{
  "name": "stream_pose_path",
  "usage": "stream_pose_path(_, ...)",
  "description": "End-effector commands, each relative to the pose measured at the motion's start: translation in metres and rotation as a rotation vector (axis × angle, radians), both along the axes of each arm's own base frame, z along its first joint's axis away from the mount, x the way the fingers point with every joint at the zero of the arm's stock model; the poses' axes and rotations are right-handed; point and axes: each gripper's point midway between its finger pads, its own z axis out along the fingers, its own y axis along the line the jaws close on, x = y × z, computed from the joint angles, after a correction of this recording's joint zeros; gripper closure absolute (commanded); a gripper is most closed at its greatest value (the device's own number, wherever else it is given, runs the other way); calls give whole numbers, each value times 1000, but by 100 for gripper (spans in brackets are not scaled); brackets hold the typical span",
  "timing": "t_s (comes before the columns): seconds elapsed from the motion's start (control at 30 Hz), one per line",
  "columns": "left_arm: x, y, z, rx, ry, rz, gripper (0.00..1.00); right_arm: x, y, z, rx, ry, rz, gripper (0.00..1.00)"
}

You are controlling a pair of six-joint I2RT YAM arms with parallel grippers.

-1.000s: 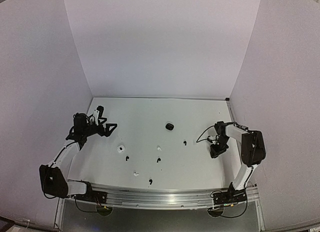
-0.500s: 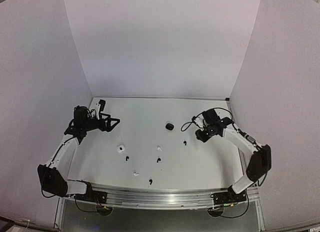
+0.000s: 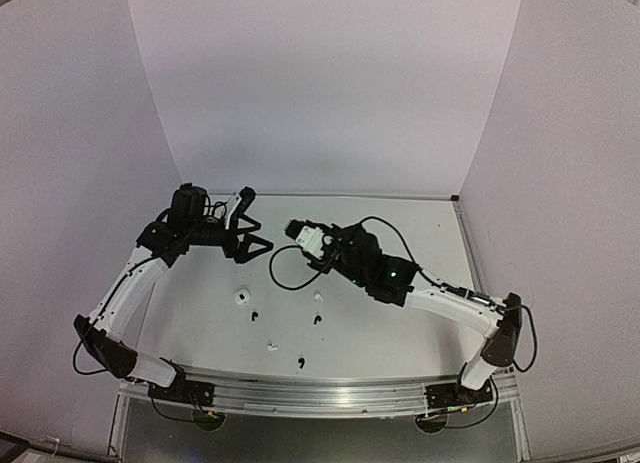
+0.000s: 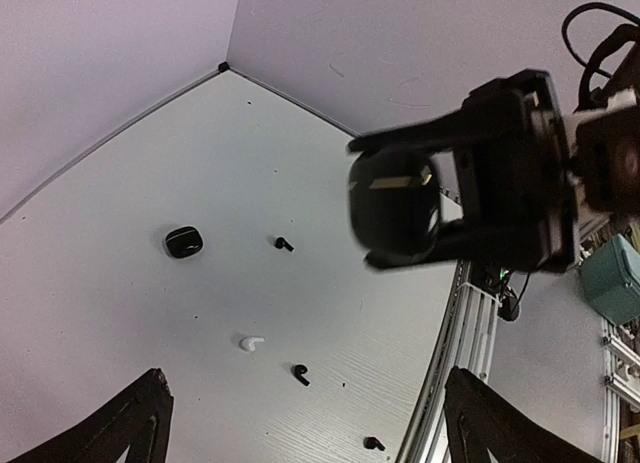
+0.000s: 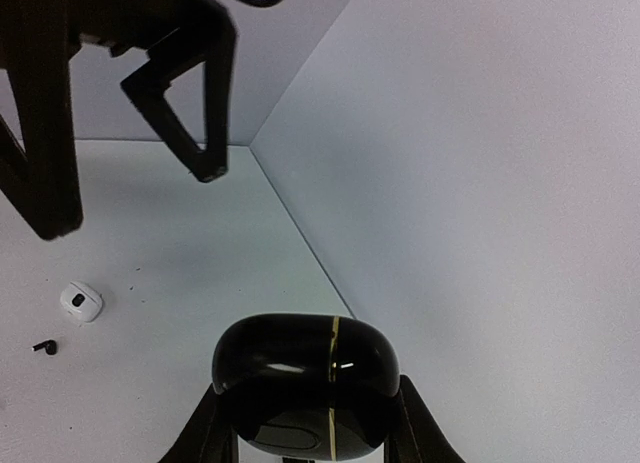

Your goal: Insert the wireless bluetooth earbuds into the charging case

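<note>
Case presentation judged in hand: right jaws clamped on the black charging case [image 5: 305, 368], aloft facing the left jaws, which stand apart; earbuds [image 3: 317, 319] lie scattered on the near bench [image 3: 420, 223], so next probably calls for a steadied case

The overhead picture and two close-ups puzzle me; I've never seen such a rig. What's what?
Two robot arms stand at the near edge of a white table. The wide picture looks down from above and behind them; the other two come from a camera on each wrist. On the table lie a white case, a black case and tiny earbuds, like this black earbud and white earbud. The right end effector grips a second black case above the table; the left end effector is open and empty.
</note>
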Motion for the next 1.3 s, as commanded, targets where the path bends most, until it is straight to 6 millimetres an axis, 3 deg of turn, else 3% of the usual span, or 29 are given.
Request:
stream_pose_path(0.0, -18, 0, -4, 79, -35, -67, 9, 3, 20, 31, 10, -136, -29, 82)
stream_pose_path(0.17, -22, 2, -12, 90, -29, -71, 23, -2, 36, 29, 13, -142, -31, 82)
stream_pose_path(0.37, -10, -4, 11, -6, -75, -24, 39, -4, 50, 28, -7, -194, -79, 84)
stream_pose_path(0.67, -22, -2, 38, -124, -188, -32, 50, -7, 60, 26, 44, -165, -79, 85)
stream_pose_path(1.27, -10, -9, 32, -129, -112, -8, 64, -19, 76, 30, 56, -173, -27, 85)
